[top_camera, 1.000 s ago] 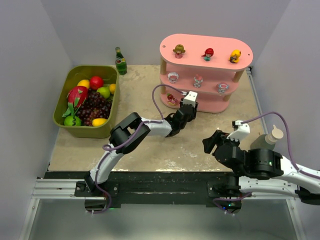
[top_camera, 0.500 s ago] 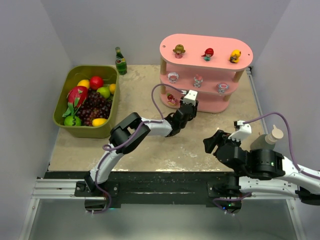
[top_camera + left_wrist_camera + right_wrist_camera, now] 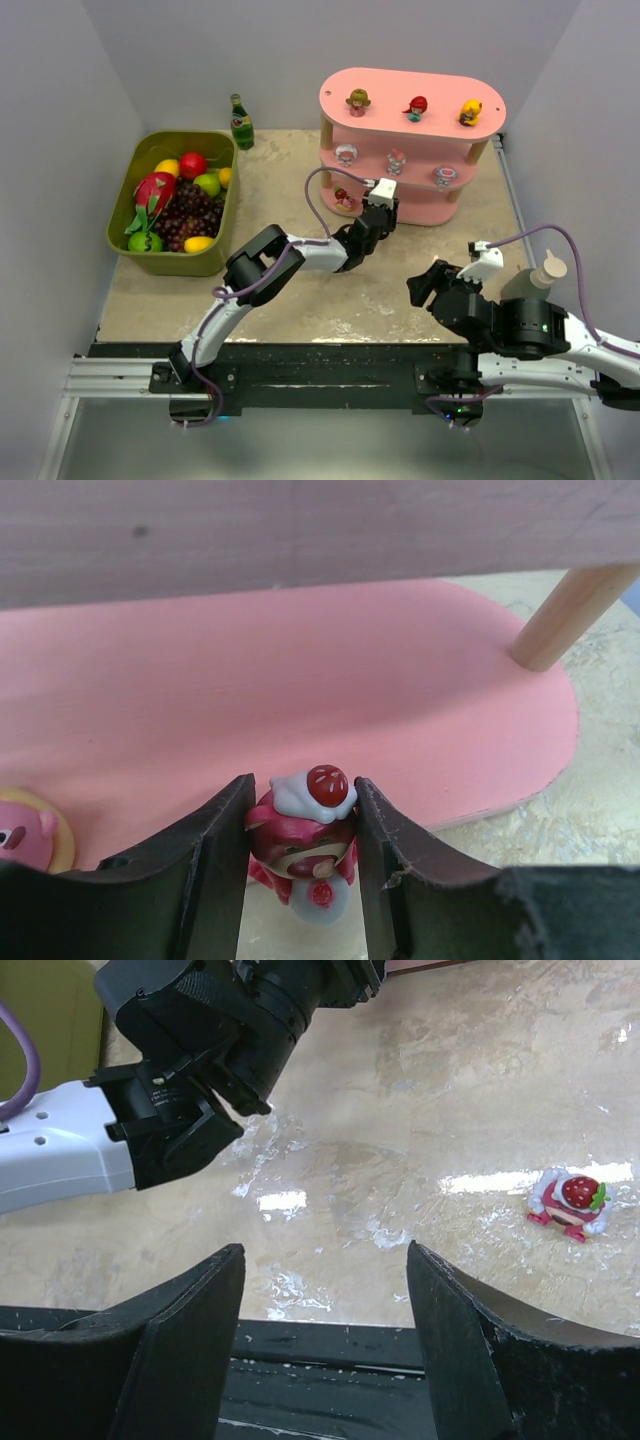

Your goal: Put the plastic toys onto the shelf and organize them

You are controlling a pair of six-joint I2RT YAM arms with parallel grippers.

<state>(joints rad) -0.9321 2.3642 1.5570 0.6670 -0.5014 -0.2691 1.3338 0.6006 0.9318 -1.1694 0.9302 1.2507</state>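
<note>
The pink shelf stands at the back right. Three plastic toys sit on its top board, among them a yellow one; three more sit on the middle board, and one is at the left of the bottom board. My left gripper is at the front edge of the bottom board, shut on a red and white toy with a strawberry on its head. A pink toy stands to its left. My right gripper is open and empty above the table. A red and white toy lies on the table ahead of it to the right.
An olive bin full of toy fruit sits at the left. A green bottle stands behind it. A beige bottle stands by my right arm. A wooden shelf post rises to the right of the held toy.
My left gripper has crept a little closer to the shelf's bottom board with the toy still in it. The right arm has barely shifted.
</note>
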